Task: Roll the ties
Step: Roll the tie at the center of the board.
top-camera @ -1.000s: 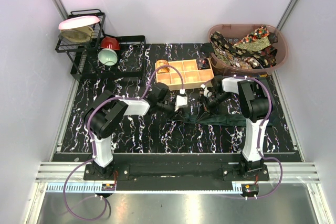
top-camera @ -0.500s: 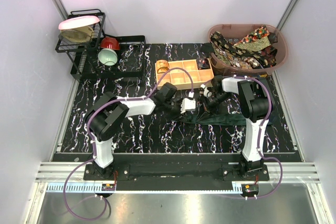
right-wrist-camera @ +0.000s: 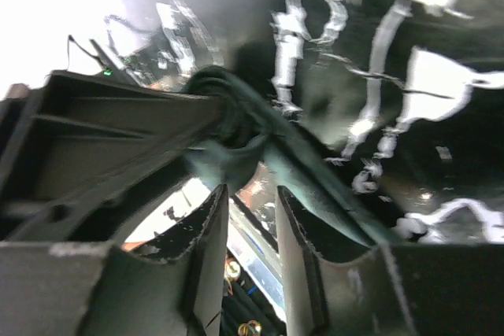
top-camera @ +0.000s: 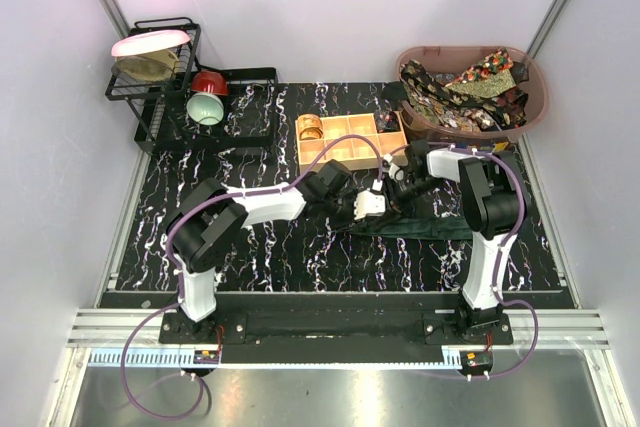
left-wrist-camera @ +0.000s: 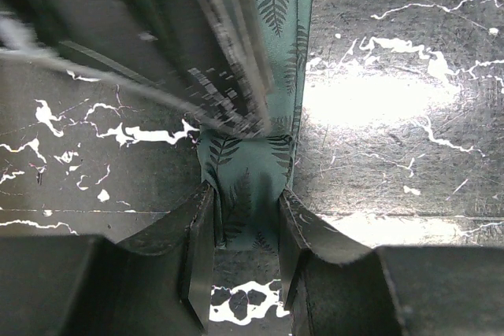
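Note:
A dark green tie (top-camera: 425, 227) with a fern pattern lies along the black marble table. My left gripper (top-camera: 372, 204) reaches right over the tie's left part. In the left wrist view, the tie's end (left-wrist-camera: 250, 155) sits pinched between its fingers (left-wrist-camera: 246, 194). My right gripper (top-camera: 398, 184) is close beside it, and its tips (right-wrist-camera: 250, 190) are slightly apart, holding nothing. Several dark ties with gold and red patterns (top-camera: 465, 87) lie heaped in the brown basket.
The tan wooden box (top-camera: 350, 142) with square compartments stands just behind both grippers, with a gold roll (top-camera: 311, 128) in one far-left cell. The brown basket (top-camera: 537, 97) is at the back right. A black dish rack (top-camera: 160, 67) with bowls is at the back left.
My left gripper has moved right along the tie, closing in on the right gripper. The right gripper has stayed almost in place.

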### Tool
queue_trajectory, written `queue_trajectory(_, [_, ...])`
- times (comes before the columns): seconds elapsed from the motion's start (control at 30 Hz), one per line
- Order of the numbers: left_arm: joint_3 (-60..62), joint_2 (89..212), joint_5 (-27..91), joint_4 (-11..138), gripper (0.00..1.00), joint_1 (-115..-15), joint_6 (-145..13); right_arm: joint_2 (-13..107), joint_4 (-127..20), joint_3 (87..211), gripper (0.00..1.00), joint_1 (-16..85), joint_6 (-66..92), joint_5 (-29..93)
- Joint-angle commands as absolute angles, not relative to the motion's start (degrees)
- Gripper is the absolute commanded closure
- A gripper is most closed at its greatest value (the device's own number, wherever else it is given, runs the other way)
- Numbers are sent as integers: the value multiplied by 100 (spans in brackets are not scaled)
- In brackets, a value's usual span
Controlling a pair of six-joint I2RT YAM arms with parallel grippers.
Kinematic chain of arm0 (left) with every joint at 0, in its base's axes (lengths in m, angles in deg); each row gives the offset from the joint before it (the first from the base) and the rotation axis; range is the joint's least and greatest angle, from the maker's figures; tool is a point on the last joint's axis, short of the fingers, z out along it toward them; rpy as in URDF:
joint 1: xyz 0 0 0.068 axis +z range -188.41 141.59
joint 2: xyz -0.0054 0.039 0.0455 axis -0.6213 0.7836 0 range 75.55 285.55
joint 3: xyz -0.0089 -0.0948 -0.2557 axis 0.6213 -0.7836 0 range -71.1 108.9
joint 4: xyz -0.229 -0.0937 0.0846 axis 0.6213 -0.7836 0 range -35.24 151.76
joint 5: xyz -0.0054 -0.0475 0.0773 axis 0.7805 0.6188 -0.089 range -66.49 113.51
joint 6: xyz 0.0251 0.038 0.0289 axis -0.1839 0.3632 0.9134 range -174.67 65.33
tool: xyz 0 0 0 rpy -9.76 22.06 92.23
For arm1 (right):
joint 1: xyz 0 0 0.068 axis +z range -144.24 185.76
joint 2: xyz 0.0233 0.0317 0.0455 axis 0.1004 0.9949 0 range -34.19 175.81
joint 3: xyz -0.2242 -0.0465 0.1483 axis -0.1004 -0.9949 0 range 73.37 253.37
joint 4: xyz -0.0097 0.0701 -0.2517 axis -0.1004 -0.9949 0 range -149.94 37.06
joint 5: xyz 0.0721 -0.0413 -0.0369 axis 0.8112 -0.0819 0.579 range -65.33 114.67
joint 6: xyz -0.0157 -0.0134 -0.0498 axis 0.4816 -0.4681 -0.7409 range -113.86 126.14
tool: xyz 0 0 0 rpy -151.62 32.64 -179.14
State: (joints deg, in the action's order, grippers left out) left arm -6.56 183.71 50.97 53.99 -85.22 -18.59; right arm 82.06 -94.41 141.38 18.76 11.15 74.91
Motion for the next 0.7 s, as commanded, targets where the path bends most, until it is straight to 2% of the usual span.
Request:
queue_trajectory(0.0, [-624, 18682, 4609, 4691, 89, -8543, -1766, 7744, -8880, 14052, 62, 1877, 1465, 8091])
queue_trajectory(0.17, [-562, 18735, 4636, 4655, 89, -8535, -1775, 7866, -8721, 14035, 59, 2044, 1615, 8127])
queue_trajectory(0.67, [-492, 18797, 4750, 4567, 89, -8543, -1802, 8051, -8809, 13964, 59, 2132, 1290, 7679])
